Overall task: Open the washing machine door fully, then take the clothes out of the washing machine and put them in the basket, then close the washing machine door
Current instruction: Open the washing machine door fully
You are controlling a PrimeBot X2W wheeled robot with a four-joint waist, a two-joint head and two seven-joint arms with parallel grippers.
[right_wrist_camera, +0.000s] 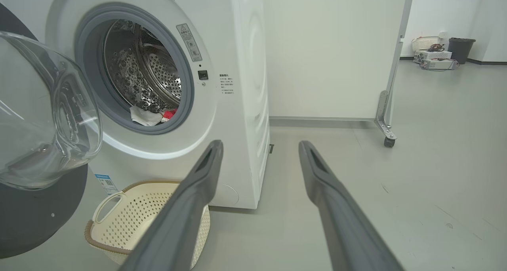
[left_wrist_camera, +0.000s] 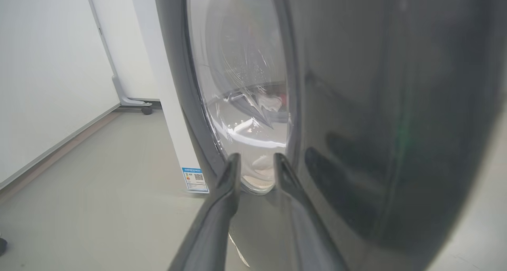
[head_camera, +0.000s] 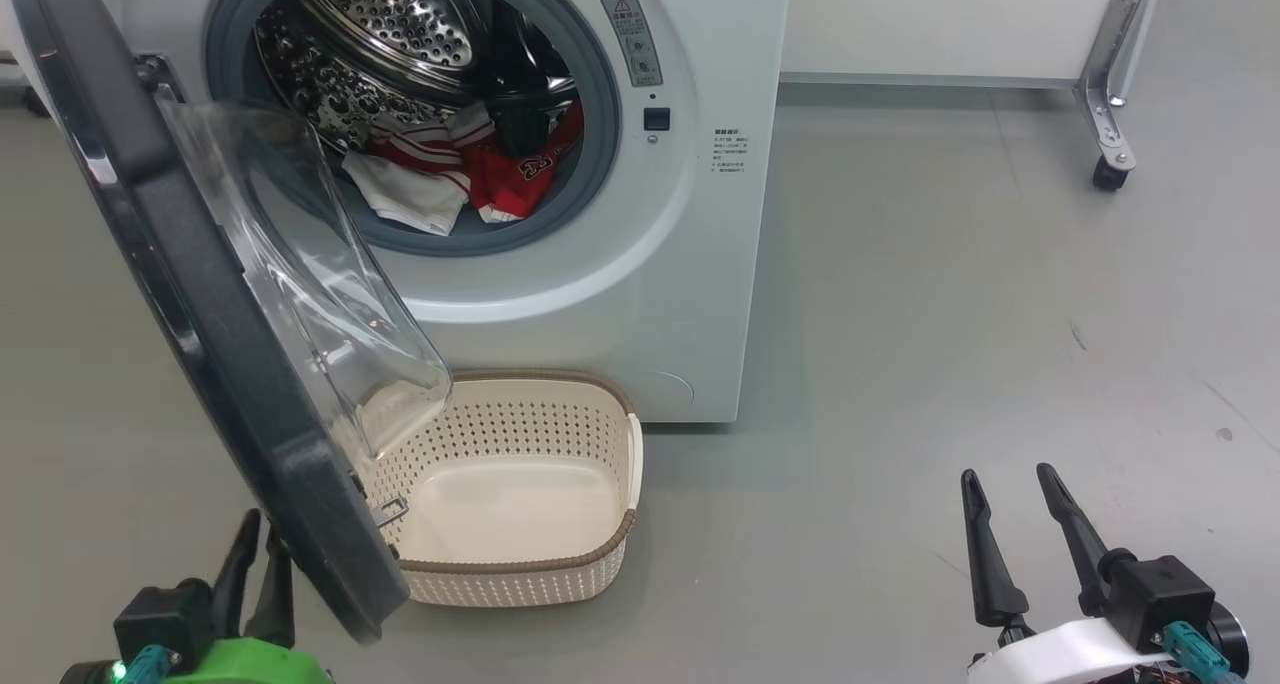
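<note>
The washing machine (head_camera: 660, 264) stands white, its steel drum exposed. The washing machine door (head_camera: 200, 294) is swung out toward me at the left, its black rim edge-on and its glass bowl facing the drum. The clothes (head_camera: 450, 169), red and white, lie in the drum's lower mouth. The cream basket (head_camera: 520, 564) sits on the floor before the washer, partly under the door. My left gripper (head_camera: 258, 539) is low behind the door's outer face, close to the glossy rim (left_wrist_camera: 376, 104), its fingers narrowly apart with nothing between them. My right gripper (head_camera: 1010, 484) stands wide open at the lower right, apart from everything.
A white partition on caster feet (head_camera: 1110, 114) stands right of the washer. Grey floor spreads to the right. In the right wrist view a dark bin (right_wrist_camera: 461, 49) and boxes sit far back by the wall.
</note>
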